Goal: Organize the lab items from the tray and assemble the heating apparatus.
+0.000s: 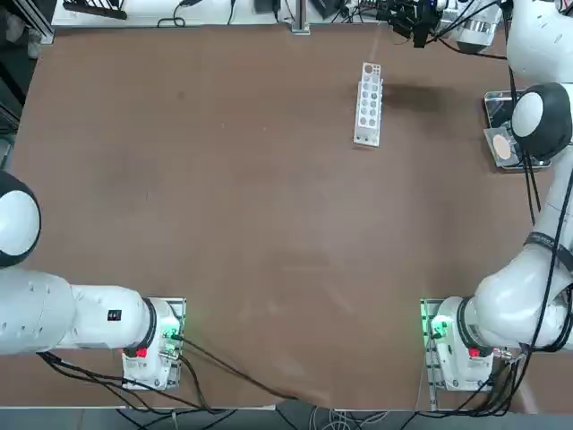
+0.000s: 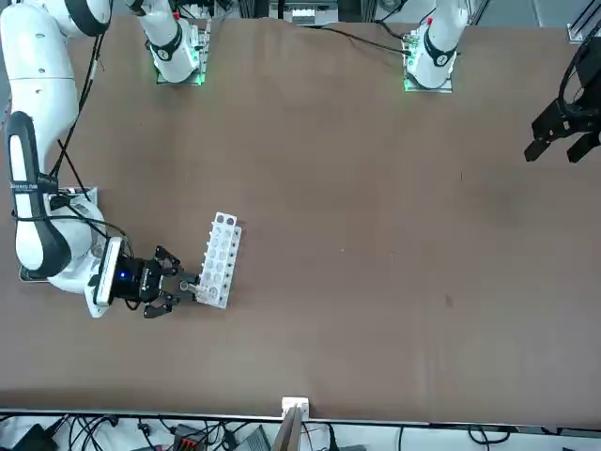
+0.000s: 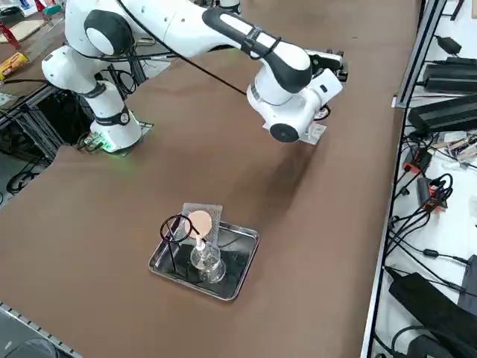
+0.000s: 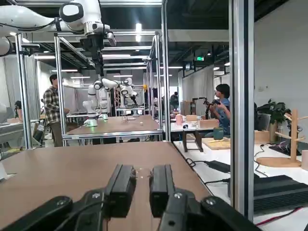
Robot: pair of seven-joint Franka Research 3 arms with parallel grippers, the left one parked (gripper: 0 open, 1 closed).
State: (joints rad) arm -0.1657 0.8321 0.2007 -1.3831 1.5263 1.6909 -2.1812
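— Where do we see the tray (image 3: 237, 257)?
— We find it on the table (image 3: 328, 216), well apart from the fingers (image 4: 121, 188), nearer to the robot's base and more to its right. It is shiny steel with rounded corners and a raised rim, dark inside.
— And what does it carry?
— We see the small clear glass burner (image 3: 209, 262), rounded, with a pale top. Beside it is the ring stand (image 3: 163, 230) of thin black wire. The grey square mesh (image 3: 212, 209), with its pale round centre, reaches over the rim.
— How are the fingers of the right gripper (image 4: 143, 188)?
— We see them partly open, a moderate gap between, holding a small clear glass thing. On the base side of them, slightly left, the long white rack (image 1: 368, 106) with round holes is on the table.
— What is hard for us?
— From overhead, the arm hides part of the tray. But we can tell that the burner stands straight.
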